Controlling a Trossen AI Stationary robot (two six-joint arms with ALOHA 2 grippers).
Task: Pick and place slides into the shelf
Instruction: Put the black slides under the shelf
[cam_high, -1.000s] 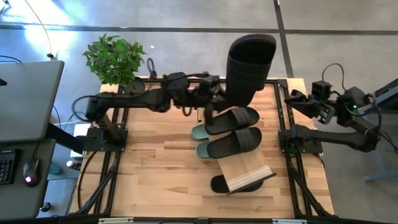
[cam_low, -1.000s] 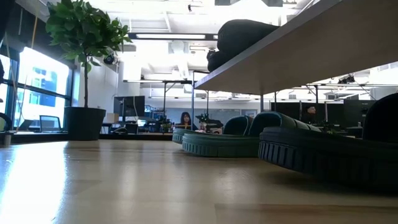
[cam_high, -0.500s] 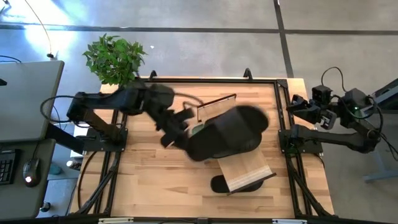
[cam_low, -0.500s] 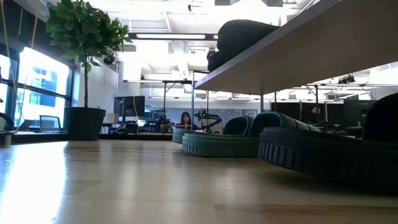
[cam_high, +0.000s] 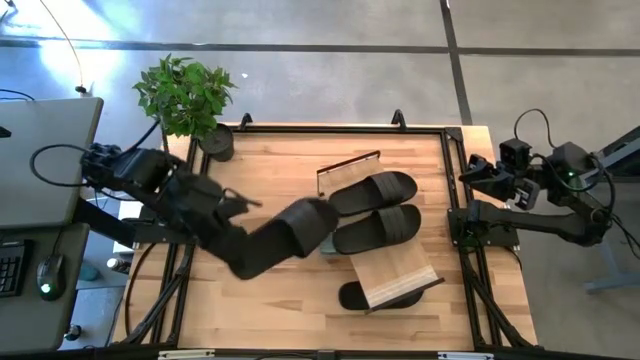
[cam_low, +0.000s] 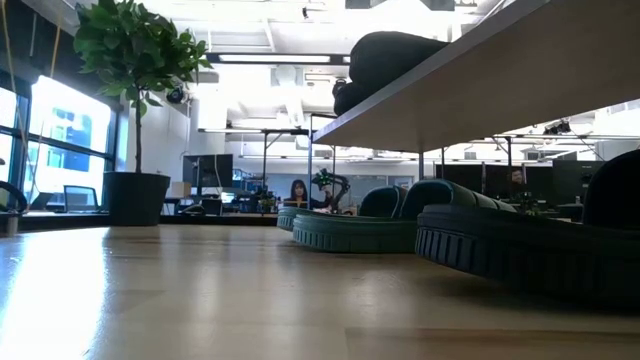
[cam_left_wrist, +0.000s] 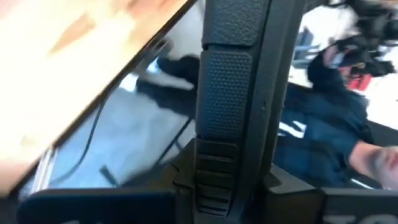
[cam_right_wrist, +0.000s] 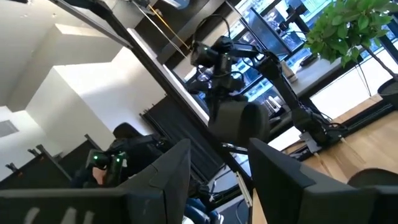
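Your left gripper (cam_high: 228, 228) is clamping one black open-toe rubber slide (cam_high: 290, 232) and holding it in the air over the light-wood table (cam_high: 260, 170), just off the left side of the shelf. The left wrist view is showing that slide's ribbed black rubber (cam_left_wrist: 229, 93) running upright through the gripper, with a person in a dark blue top (cam_left_wrist: 336, 124) beyond it in the room.

The shelf (cam_high: 398, 268), a low rack with a sloping pale plank top and a thin black frame, is standing right of the table's middle. Two more black slides are lying side by side across its top: one (cam_high: 372, 188) at the far end, the other (cam_high: 378, 228) touching it on the near side. In the low view they are showing as dark rounded shapes (cam_low: 390, 55) on the plank's upper edge.

Under the shelf, the sage-green slides (cam_low: 350, 232) are sitting on the tabletop, and only a green sliver (cam_high: 322, 247) is peeking out at the shelf's left edge from above. A fourth black slide (cam_high: 352, 296) is poking out from beneath the plank's near-left corner.

Your right gripper (cam_high: 478, 172) is waiting well to the right of the shelf, over the table's right edge, with its fingers (cam_right_wrist: 165, 180) spread apart and nothing between them.

A leafy potted plant (cam_high: 185, 95) is standing far left of the shelf, at the table's back corner.
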